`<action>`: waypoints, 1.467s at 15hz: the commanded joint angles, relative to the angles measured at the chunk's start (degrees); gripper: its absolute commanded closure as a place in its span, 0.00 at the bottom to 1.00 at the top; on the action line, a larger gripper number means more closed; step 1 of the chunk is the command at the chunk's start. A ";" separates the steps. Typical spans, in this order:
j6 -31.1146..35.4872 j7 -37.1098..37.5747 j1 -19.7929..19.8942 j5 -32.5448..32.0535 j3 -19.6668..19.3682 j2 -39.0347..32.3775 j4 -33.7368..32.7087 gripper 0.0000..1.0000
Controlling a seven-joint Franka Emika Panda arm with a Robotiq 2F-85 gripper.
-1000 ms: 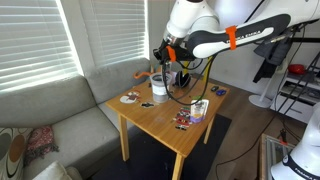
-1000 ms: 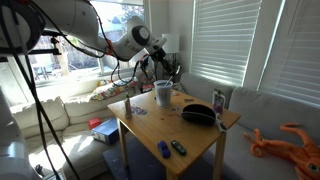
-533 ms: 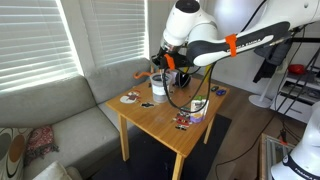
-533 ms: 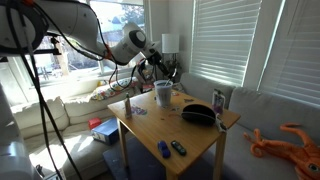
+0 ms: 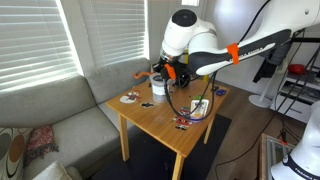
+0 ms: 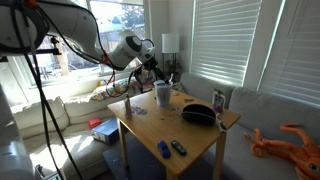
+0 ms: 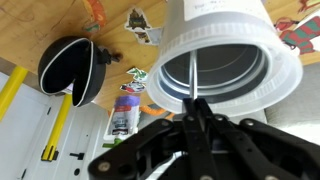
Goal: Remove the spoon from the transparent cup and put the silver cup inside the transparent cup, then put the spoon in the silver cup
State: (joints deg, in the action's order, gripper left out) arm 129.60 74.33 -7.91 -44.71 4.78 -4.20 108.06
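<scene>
Listener: Gripper first, please. Where is it compared with the transparent cup?

Describer: It is directly above the cup's mouth. In the wrist view the cup is seen from above, a whitish tumbler whose wide round rim fills the upper right. The gripper sits just below that rim in the picture. The cup stands upright on a wooden table.

Listener: What are the fingers doing?

Describer: They are drawn narrow and pinched together on the top of the spoon. Its thin handle runs as a straight line from inside the cup up to the fingertips, so the spoon's lower end is inside the cup.

Listener: And the silver cup?

Describer: I cannot pick it out with any certainty. The exterior views are too small, and the arm covers the area beside the transparent cup.

Listener: Is anything else nearby?

Describer: A small purple-labelled container is near the cup. A black bowl-shaped object lies well apart from it.

Listener: Which step is this?

Describer: I judge it to be the last one, putting the spoon into the cup. The handle is gripped but the spoon is not yet released.

Listener: What does the next move need?

Describer: It probably needs a little further lowering of the spoon before the fingers open to let it go in the cup, so the light tumbler is not dragged or tipped. The spoon should then be left in the cup.
</scene>
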 commanded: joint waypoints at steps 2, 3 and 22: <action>-0.37 3.78 -0.66 -3.05 0.51 0.95 1.79 0.98; -0.55 4.36 -0.72 -3.42 0.57 0.88 1.87 0.98; -0.75 8.27 -0.89 -3.97 1.12 0.46 3.00 0.34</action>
State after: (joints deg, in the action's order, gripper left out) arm 129.57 80.54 -8.44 -48.31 5.55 -4.37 111.02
